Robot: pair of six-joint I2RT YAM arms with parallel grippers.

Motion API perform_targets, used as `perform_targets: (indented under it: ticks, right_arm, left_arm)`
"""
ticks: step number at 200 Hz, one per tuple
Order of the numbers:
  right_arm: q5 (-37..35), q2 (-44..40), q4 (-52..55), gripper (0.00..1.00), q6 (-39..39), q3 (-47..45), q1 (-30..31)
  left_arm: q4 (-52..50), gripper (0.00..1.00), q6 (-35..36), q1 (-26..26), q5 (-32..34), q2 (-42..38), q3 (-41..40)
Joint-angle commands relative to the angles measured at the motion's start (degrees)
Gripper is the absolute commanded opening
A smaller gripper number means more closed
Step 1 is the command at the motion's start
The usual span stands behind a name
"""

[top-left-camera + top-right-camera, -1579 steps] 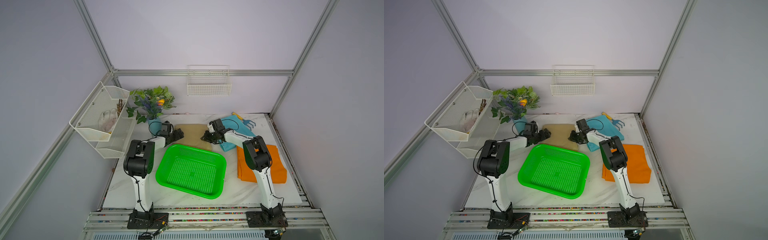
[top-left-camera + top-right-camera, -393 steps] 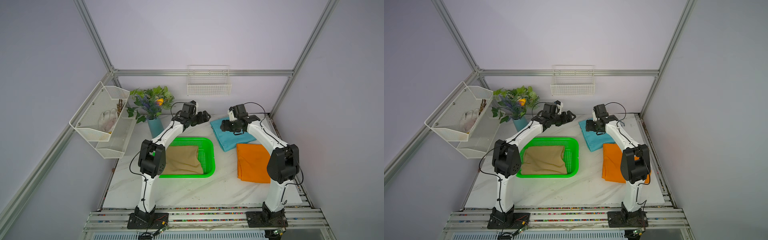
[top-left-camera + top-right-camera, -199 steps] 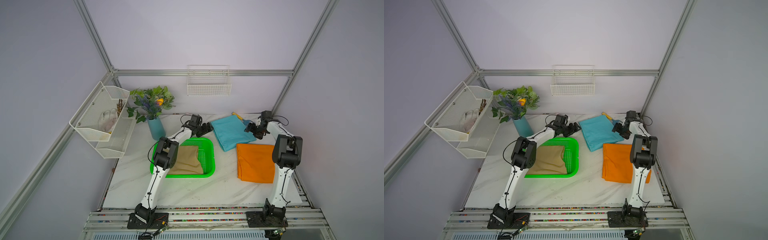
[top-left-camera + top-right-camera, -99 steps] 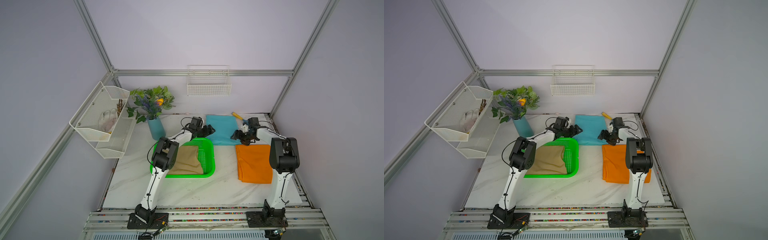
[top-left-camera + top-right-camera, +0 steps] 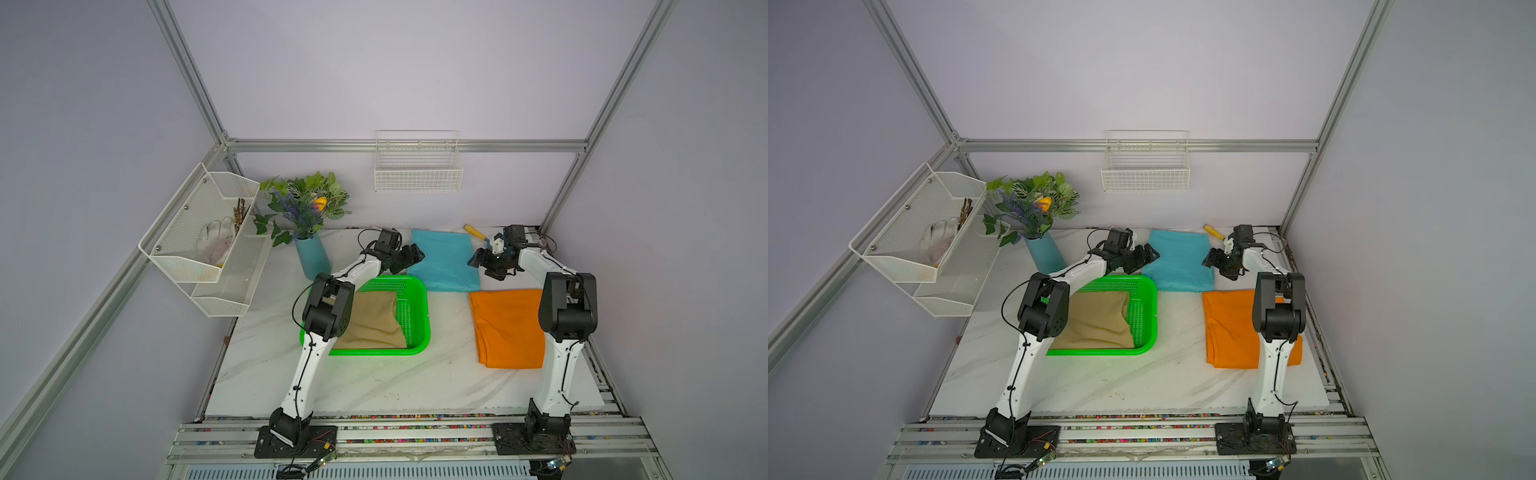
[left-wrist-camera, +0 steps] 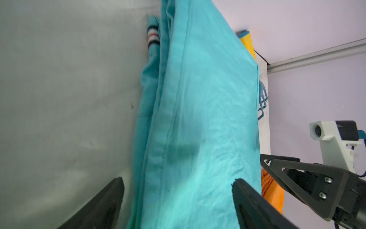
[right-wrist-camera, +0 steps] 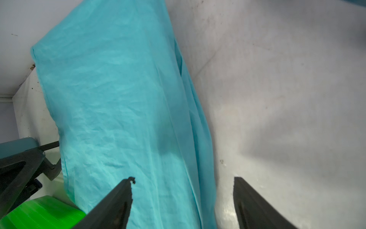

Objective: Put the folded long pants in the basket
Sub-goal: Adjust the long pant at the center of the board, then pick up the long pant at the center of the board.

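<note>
Flanking the teal pants [image 5: 442, 259], your left gripper [image 5: 413, 257] and right gripper [image 5: 482, 266], jaws apart, nothing clamped, tan pants [image 5: 374, 318] in basket [image 5: 419, 320].

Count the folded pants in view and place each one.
3. Tan pants lie in the green basket; teal pants on the table behind it to the right; orange pants on the table, right of the basket. Nothing seems hidden.

A lab robot test cell: bare lilac walls [image 5: 374, 62] framed by aluminium posts [image 5: 188, 70], two robot arms [image 5: 309, 365] bolted to a near rail [image 5: 415, 434], a marble-look worktop [image 5: 415, 382], and a staged plant [image 5: 309, 208] far left.
</note>
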State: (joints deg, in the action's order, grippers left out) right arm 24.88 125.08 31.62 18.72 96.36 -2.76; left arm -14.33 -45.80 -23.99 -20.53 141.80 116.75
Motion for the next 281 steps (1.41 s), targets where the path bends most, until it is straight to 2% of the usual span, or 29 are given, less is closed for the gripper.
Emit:
perform_targets:
  ticks: [1, 35, 83, 106, 116, 118, 130, 137, 146, 148, 151, 187, 217, 249, 281]
  right_arm:
    - [1.96, 4.46, 0.66, 0.84, 1.04, 1.62, 0.57]
    - [5.63, 7.19, -1.00, 0.82, 2.60, 1.45, 1.30]
    - [8.76, 7.71, -5.62, 0.79, 5.74, -1.23, 5.95]
    - [10.17, 8.58, -8.11, 0.71, 8.63, -1.49, 6.54]
    - [10.26, 8.83, -8.40, 0.68, 9.34, -1.14, 6.54]
    - [10.11, 8.90, -8.30, 0.62, 9.35, -0.96, 6.54]
    - [10.01, 9.04, -8.17, 0.46, 9.40, -0.23, 6.54]
    - [9.85, 8.95, -8.29, 0.32, 9.54, 0.03, 6.54]
    - [9.83, 8.86, -8.77, 0.09, 9.91, 0.31, 6.54]
    - [9.88, 8.82, -8.92, 0.05, 10.06, 0.32, 6.54]
    - [10.05, 8.84, -9.08, 0.00, 10.27, 0.49, 6.57]
    - [14.07, 7.39, -12.11, 0.00, 14.42, 3.36, 6.59]
    - [13.07, 2.27, -11.87, 0.00, 14.83, 5.14, 6.53]
    - [10.41, -4.48, -9.86, 0.00, 12.68, 4.85, 6.46]
    - [10.26, -10.66, -5.90, 0.00, 10.51, 3.76, 6.63]
  left_arm:
    - [-2.49, 0.88, 1.84, 0.40, 2.36, 2.45, 3.48]
    - [-3.07, 0.85, -0.86, 0.08, 0.25, 6.30, 6.61]
    - [-1.04, 0.81, -4.77, -1.78, -3.38, 8.60, 7.18]
    - [0.80, 0.75, -6.70, -2.88, -5.07, 9.38, 7.09]
    - [1.37, 0.68, -7.23, -3.14, -5.73, 9.69, 7.01]
    - [1.44, 0.66, -7.38, -3.16, -5.85, 9.72, 6.96]
    - [2.56, 0.49, -8.17, -3.28, -7.00, 9.95, 6.74]
    - [2.98, 0.32, -8.53, -3.29, -7.55, 10.01, 6.74]
    - [3.12, 0.03, -9.05, -3.26, -7.68, 9.95, 7.02]
    - [3.04, 0.00, -9.18, -3.30, -7.55, 9.91, 7.12]
    - [2.92, 0.00, -9.33, -3.26, -7.46, 9.84, 7.24]
    - [1.15, 0.00, -9.32, -3.03, -6.20, 9.67, 14.08]
    - [1.21, 0.00, -9.14, -2.29, -5.74, 7.60, 20.93]
    - [1.97, 0.00, -6.41, -1.70, -3.73, 1.07, 18.53]
    - [0.36, 0.00, -5.79, -0.57, -5.32, -6.17, 11.92]
